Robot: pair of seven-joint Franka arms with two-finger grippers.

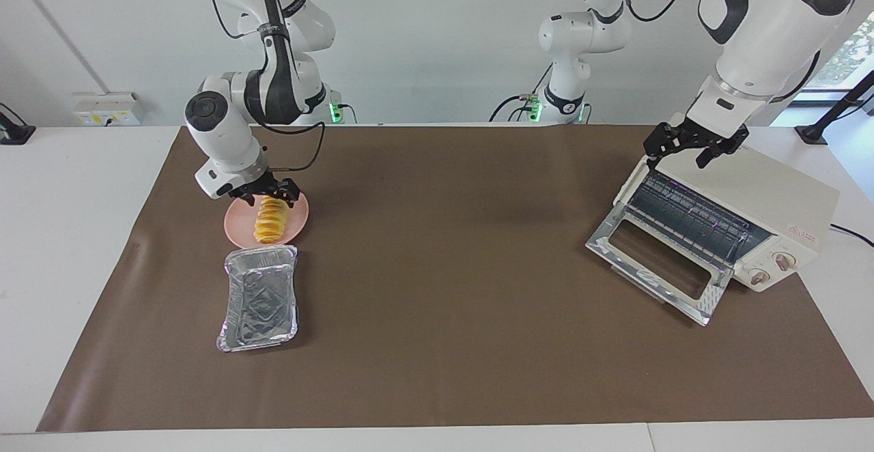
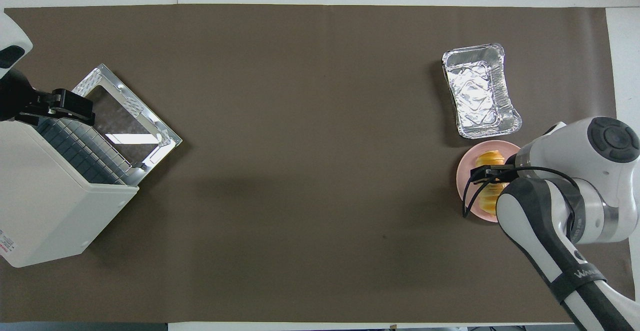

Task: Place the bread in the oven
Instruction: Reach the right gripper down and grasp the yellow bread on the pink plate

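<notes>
Biggest risk at the boxy cream-white toaster oven [image 1: 741, 216], near the table edge at the left arm's end, its metal-framed glass door [image 1: 659, 267] dropped open: a slanted approach could catch the loaf on the door frame or the wire rack [image 1: 689, 223]. Left gripper [image 1: 691, 146] parked above the oven's top front edge, jaws spread, holding nothing, waiting; possibly in the way of an insertion. Next risk at the round pink plate [image 1: 235, 233], toward the right arm's end of the brown mat [image 1: 444, 302]: could skid if nudged. Smallest: the golden ridged bread loaf [image 1: 271, 220], lying on that plate, likely soft, could squash or roll out of an off-centre pinch. Right gripper [image 1: 268, 192] low over the loaf's middle, jaws spread, nothing grasped; contact cannot be told. Silver foil tray [image 1: 259, 298] just beside the plate, empty. Count: two arms, one oven, one mat, one tray, one plate, one loaf.
</notes>
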